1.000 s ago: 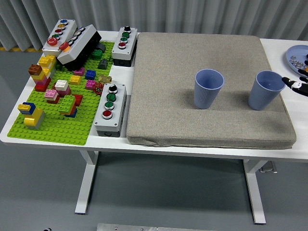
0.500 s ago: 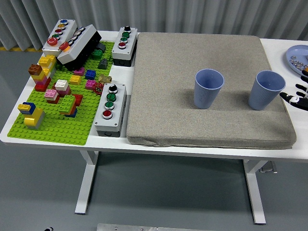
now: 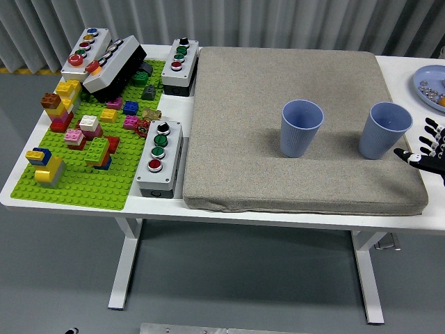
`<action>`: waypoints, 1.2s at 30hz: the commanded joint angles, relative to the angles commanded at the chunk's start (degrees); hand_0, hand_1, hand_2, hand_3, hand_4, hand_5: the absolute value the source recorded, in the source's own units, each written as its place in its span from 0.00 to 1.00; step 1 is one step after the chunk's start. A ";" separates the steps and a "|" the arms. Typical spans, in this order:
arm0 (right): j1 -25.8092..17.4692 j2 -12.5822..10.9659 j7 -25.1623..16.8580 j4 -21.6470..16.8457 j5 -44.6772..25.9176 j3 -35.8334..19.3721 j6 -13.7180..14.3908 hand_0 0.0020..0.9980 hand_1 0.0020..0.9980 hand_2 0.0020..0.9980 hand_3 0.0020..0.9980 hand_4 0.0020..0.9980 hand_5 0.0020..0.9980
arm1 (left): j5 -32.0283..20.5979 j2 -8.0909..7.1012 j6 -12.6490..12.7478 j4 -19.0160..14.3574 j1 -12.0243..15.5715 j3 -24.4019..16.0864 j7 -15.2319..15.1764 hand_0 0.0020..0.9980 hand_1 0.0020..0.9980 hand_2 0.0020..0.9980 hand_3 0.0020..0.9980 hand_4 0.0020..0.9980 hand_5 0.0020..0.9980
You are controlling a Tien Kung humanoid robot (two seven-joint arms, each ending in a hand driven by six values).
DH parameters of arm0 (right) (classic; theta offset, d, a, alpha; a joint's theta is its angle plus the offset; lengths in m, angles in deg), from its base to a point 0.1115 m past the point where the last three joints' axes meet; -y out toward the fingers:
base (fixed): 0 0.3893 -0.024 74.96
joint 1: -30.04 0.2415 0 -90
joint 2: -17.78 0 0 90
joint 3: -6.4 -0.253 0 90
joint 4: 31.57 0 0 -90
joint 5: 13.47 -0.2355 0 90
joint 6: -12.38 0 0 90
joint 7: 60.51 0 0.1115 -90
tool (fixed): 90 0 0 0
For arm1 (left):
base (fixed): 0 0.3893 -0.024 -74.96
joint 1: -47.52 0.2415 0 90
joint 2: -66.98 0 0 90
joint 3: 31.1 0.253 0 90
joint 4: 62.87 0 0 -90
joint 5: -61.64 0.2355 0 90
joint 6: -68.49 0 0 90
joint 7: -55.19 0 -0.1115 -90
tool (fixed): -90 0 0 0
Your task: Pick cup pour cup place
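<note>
The right hand (image 3: 425, 152) hovers at the counter's (image 3: 410, 76) right edge, fingers (image 3: 432, 132) spread and empty. The right cup (image 3: 384, 130) stands upright on the grey mat (image 3: 278, 104), just left of it; the other cup (image 3: 301, 128) stands farther left.

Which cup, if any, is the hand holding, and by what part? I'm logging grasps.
Neither. The right hand is open beside the right cup, not touching it. The left cup stands alone.

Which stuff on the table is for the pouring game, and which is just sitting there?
For the job: right blue cup, left blue cup, right hand, grey mat.

Just lying about: green brick board, button boxes, blue plate.
</note>
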 joint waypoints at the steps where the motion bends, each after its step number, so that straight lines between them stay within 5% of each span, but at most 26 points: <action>1: 0.04 0.06 -0.16 0.19 -0.11 0.07 0.05 0.98 0.98 1.00 1.00 0.89 0.30 | 0.00 0.00 0.00 0.00 0.00 0.03 0.00 0.82 0.79 0.86 0.78 0.59 1.00; 36: 3.28 2.21 -1.68 4.08 -2.41 4.15 1.76 0.99 0.98 1.00 1.00 0.89 0.35 | -0.77 -0.09 -0.08 0.00 0.05 1.55 0.04 0.82 0.79 0.86 0.78 0.59 1.00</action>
